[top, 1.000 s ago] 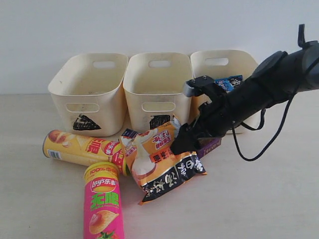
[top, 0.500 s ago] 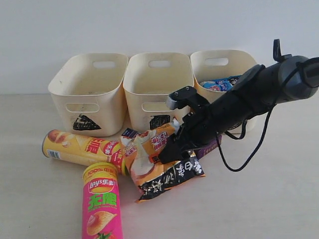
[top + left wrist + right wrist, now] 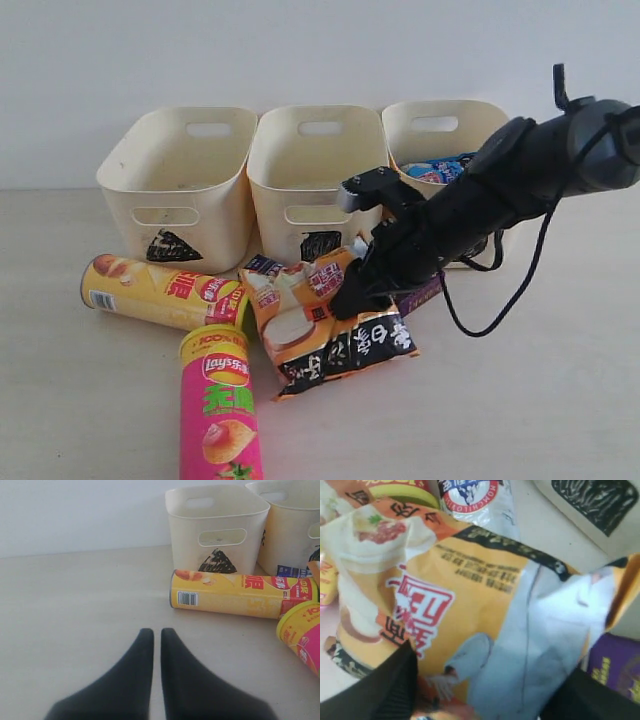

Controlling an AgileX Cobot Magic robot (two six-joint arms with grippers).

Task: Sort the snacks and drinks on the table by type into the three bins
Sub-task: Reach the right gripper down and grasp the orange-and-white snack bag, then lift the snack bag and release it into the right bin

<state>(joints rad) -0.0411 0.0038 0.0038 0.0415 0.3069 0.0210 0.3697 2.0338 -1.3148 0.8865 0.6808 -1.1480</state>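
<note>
Three bins (image 3: pixel 310 170) stood in a row along the tabletop's (image 3: pixel 530 380) back edge. Just before the middle one, the orange and black bag (image 3: pixel 300 315) lay, with the right gripper's (image 3: pixel 352 300) fingers either side of it; whether they pinched it could not be told. The left gripper (image 3: pixel 156 636) was pressed together over bare tabletop

Three bins (image 3: pixel 318 190) line the back of the worktop (image 3: pixel 80 400); before them chip tubes (image 3: pixel 165 292) lie left, a foil bag (image 3: pixel 310 325) just right.

Open table (image 3: pixel 540 400) at right; chip tubes (image 3: pixel 165 290) and a foil bag (image 3: pixel 300 312) close before the bins (image 3: pixel 318 168)
</note>
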